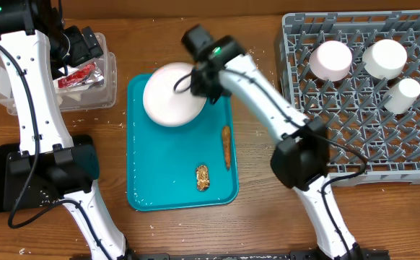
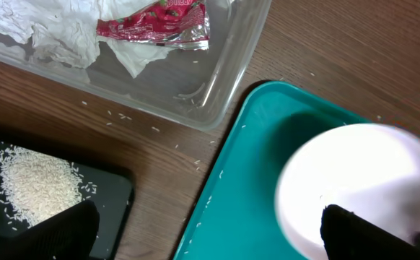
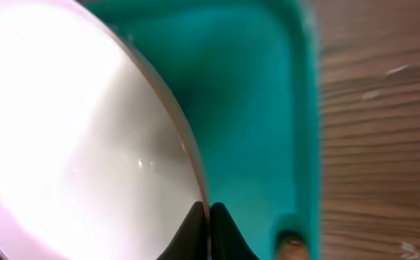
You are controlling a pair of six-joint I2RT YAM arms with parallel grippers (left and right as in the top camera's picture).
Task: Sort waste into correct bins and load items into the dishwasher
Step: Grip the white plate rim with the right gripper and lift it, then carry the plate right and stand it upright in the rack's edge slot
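A white plate (image 1: 168, 94) is held tilted over the far end of the teal tray (image 1: 152, 180). My right gripper (image 1: 204, 81) is shut on the plate's right rim; in the right wrist view its fingers (image 3: 208, 230) pinch the thin rim of the plate (image 3: 66, 137). My left gripper (image 1: 87, 45) hovers open and empty over the clear plastic bin (image 1: 102, 97); in the left wrist view its fingers (image 2: 210, 231) stand wide apart above the tray's corner (image 2: 260, 144) and the plate (image 2: 361, 180). The grey dishwasher rack (image 1: 354, 144) stands at the right.
Two bits of brown food waste (image 1: 226, 146) (image 1: 202, 178) lie on the tray. The clear bin holds a red wrapper (image 2: 159, 22) and crumpled paper (image 2: 44, 29). A black tray (image 2: 87, 195) with rice (image 2: 37, 184) is at the left. Three white cups (image 1: 330, 59) stand in the rack.
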